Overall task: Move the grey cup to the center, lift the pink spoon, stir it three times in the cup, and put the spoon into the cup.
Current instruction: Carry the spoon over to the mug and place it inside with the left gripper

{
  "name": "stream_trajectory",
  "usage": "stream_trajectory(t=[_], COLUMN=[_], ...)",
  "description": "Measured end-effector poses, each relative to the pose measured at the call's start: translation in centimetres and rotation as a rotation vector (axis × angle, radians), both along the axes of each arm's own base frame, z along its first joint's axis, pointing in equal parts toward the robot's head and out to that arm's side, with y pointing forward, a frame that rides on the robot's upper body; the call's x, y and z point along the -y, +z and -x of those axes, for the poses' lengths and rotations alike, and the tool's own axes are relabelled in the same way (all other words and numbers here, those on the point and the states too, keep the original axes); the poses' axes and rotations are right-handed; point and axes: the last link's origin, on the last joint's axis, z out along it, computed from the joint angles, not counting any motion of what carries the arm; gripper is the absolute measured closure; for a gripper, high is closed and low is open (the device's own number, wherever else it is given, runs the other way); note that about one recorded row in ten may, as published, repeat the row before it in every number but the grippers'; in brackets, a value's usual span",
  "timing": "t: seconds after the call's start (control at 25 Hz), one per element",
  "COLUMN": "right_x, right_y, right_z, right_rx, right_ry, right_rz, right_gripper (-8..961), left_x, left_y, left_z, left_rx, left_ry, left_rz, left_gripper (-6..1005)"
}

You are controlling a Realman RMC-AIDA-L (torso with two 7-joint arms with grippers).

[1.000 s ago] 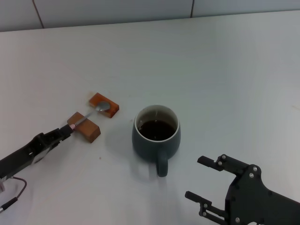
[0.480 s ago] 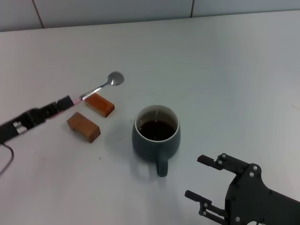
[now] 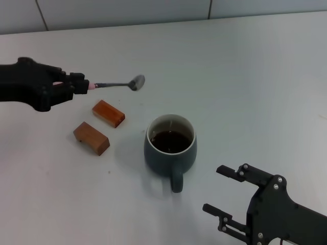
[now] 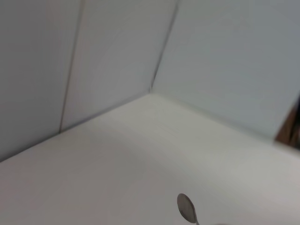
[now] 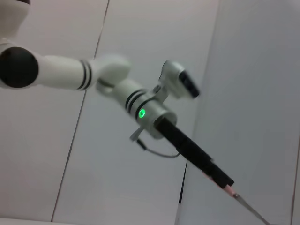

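Note:
The grey cup [image 3: 170, 145] stands near the middle of the white table, handle toward me, with dark brown liquid inside. My left gripper [image 3: 82, 86] is shut on the pink handle of the pink spoon [image 3: 116, 83]. It holds the spoon tilted bowl-down in the air, up and to the left of the cup, with the silver bowl pointing right. The spoon's bowl [image 4: 186, 207] shows in the left wrist view, and its handle end [image 5: 229, 191] shows in the right wrist view. My right gripper [image 3: 222, 196] is open and empty at the near right, apart from the cup.
Two brown wooden blocks [image 3: 108, 113] [image 3: 91, 138] lie on the table [image 3: 245, 76] left of the cup, below the raised spoon. A tiled wall runs along the table's far edge.
My left gripper has lifted the spoon off the two blocks, raised it and swung it up and to the right. The cup and the right arm have stayed put.

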Motion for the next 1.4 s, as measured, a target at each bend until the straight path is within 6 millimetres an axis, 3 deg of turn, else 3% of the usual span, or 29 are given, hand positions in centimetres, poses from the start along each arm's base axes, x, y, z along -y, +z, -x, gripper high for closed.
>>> stream_trajectory(t=[0.28, 0.36, 0.56, 0.8, 0.92, 1.12, 1.32, 1.36, 1.4], right_x=[0.1, 0.1, 0.1, 0.2, 0.2, 0.3, 0.3, 0.3, 0.3], right_y=[0.0, 0.0, 0.0, 0.0, 0.0, 0.0, -0.1, -0.1, -0.1], right_z=[0.0, 0.0, 0.0, -0.1, -0.1, -0.1, -0.1, -0.1, -0.1], right_rx=[-0.003, -0.004, -0.003, -0.003, -0.002, -0.001, 0.000, 0.000, 0.000], right_ry=[0.000, -0.001, -0.003, -0.006, -0.008, -0.008, -0.004, -0.001, -0.001], right_rz=[-0.001, -0.001, 0.000, 0.002, 0.002, 0.004, 0.001, 0.001, 0.001], right_gripper=[324, 324, 324, 324, 324, 324, 324, 324, 324], left_x=[-0.2, 0.3, 1.1, 1.4, 1.4, 1.1, 1.1, 0.6, 0.6], left_y=[1.0, 0.4, -1.6, -3.2, -3.2, -4.9, -4.9, -6.3, -6.3], left_z=[-6.0, -8.2, -10.7, -12.1, -12.1, -12.5, -12.5, -12.1, -12.1], left_rx=[-0.313, -0.362, -0.441, -0.497, -0.497, -0.582, -0.582, -0.634, -0.634], left_ry=[-0.237, -0.307, -0.402, -0.456, -0.456, -0.487, -0.487, -0.490, -0.490], left_rz=[0.030, 0.061, 0.119, 0.156, 0.156, 0.183, 0.183, 0.192, 0.192], left_gripper=[872, 872, 872, 873, 873, 873, 872, 872, 872])
